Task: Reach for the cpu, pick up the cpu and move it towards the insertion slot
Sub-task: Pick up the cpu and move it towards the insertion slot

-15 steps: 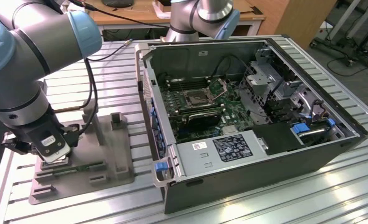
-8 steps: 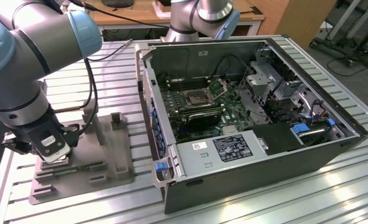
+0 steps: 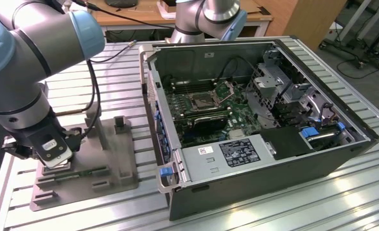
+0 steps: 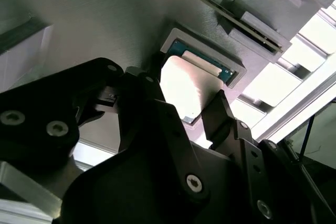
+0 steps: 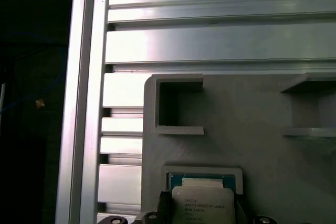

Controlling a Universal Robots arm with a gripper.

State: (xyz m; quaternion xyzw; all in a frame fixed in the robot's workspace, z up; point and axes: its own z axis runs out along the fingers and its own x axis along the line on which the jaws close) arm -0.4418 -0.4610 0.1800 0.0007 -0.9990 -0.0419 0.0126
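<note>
The cpu is a small square chip with a bright metal top. It lies flat in a shallow nest at one end of the grey plastic fixture. My gripper is down over it, one dark finger against one edge and the other against the opposite edge, shut on the chip. In the first wrist view the cpu sits level in its nest between the fingers. In the exterior view my gripper is low over the fixture's left side. The insertion slot lies inside the open computer case with its lid plate raised.
The open computer case stands at the exterior view's right, walls around the green motherboard. A thin green circuit strip lies in the fixture beside my gripper. The fixture has raised blocks. A second arm's base stands behind the case. The table is ribbed aluminium.
</note>
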